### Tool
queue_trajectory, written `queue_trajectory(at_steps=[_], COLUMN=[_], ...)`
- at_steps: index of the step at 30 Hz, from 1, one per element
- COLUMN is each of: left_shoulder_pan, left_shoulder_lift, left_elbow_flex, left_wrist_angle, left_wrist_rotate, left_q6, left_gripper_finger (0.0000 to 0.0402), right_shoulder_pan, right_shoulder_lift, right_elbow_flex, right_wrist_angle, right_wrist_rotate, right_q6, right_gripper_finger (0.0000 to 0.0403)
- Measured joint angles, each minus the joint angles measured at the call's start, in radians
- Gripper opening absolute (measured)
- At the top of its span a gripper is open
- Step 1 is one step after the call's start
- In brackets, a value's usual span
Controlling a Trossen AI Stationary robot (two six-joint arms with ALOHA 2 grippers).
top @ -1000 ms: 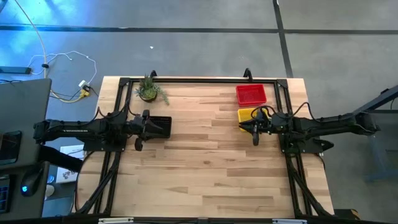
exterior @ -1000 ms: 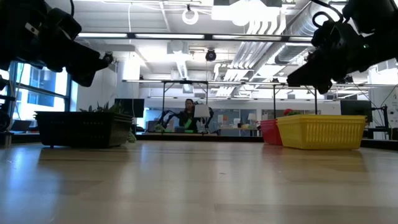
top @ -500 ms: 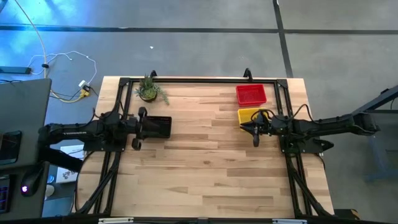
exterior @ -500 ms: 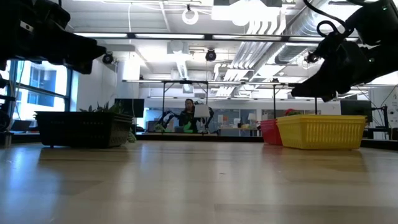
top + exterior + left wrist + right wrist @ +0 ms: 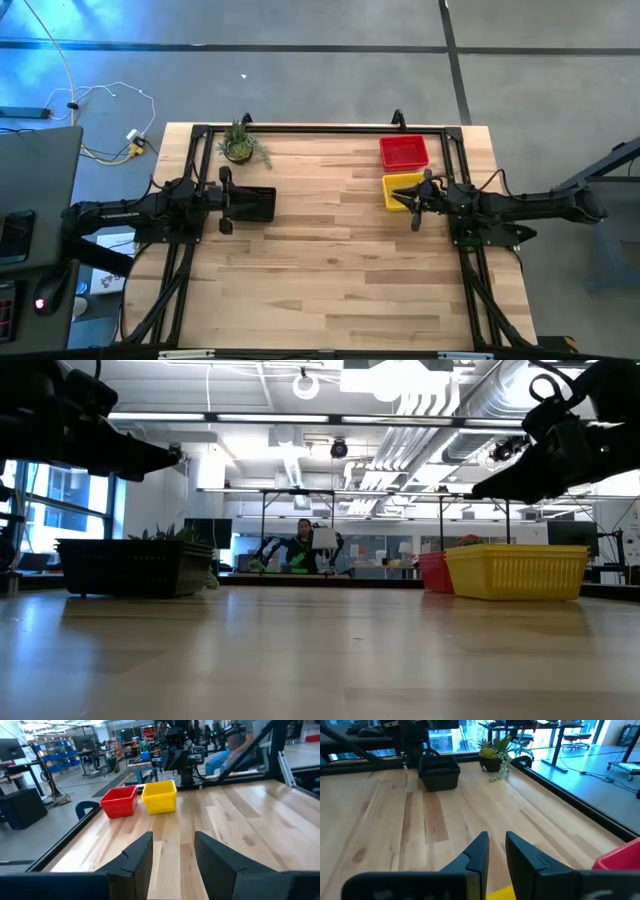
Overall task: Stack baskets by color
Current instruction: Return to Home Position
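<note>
The likeliest trouble on the left is a knock. The left jaws hang parted and empty over the black baskets (image 5: 258, 204), which sit on the left side of the counter (image 5: 330, 260), near the potted plant (image 5: 239, 146). From the low view they ride above the rim, so a dip or sideways swing on the way back could nudge that stack out of place. (The plant looks far enough off to be safe.)

On the right, the red baskets (image 5: 403, 152) sit at the far corner with the yellow baskets (image 5: 398, 189) just beside them on the near side. The right jaws, slightly parted and holding nothing, hang over the yellow rim's inner end. Sinking there would clip the rim, and I judge it could shove yellow into red.

Against the frames a moment earlier, the left jaws have drawn back toward the counter's left edge, leaving more of the black baskets uncovered. The right jaws have pulled back to the right, so more of the yellow top shows. In the low view both have levelled out. No basket has shifted.
</note>
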State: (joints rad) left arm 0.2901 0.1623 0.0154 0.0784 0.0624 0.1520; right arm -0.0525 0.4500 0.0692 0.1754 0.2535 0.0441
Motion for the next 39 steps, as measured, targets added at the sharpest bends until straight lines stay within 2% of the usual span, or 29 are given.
queue_trajectory(at_steps=[3, 7, 13, 17, 27, 39], left_shoulder_pan=[0.0, 0.0, 0.0, 0.0, 0.0, -0.001], left_shoulder_lift=[0.0, 0.0, 0.002, 0.007, 0.007, 0.007], left_elbow_flex=[0.0, 0.0, 0.0, 0.0, 0.0, 0.0], left_wrist_angle=[0.0, -0.01, -0.078, -0.075, -0.076, -0.076], left_wrist_rotate=[0.0, -0.005, -0.097, -0.099, -0.097, -0.1], left_q6=[0.009, 0.009, 0.002, -0.044, -0.071, -0.071], left_gripper_finger=[0.0131, 0.0131, 0.0131, 0.0131, 0.0131, 0.0131], right_shoulder_pan=[0.0, 0.0, 0.0, 0.0, 0.0, 0.0], right_shoulder_lift=[-0.049, -0.125, -0.232, -0.275, -0.307, -0.306], right_elbow_flex=[0.0, 0.0, 0.0, 0.0, 0.0, 0.0], right_wrist_angle=[-0.043, -0.053, -0.138, -0.222, -0.307, -0.306], right_wrist_rotate=[0.012, 0.081, 0.114, 0.148, 0.163, 0.158], right_q6=[0.0, -0.006, -0.011, 0.052, 0.081, 0.053], right_gripper_finger=[0.0053, 0.0053, 0.0053, 0.0053, 0.0053, 0.0053])
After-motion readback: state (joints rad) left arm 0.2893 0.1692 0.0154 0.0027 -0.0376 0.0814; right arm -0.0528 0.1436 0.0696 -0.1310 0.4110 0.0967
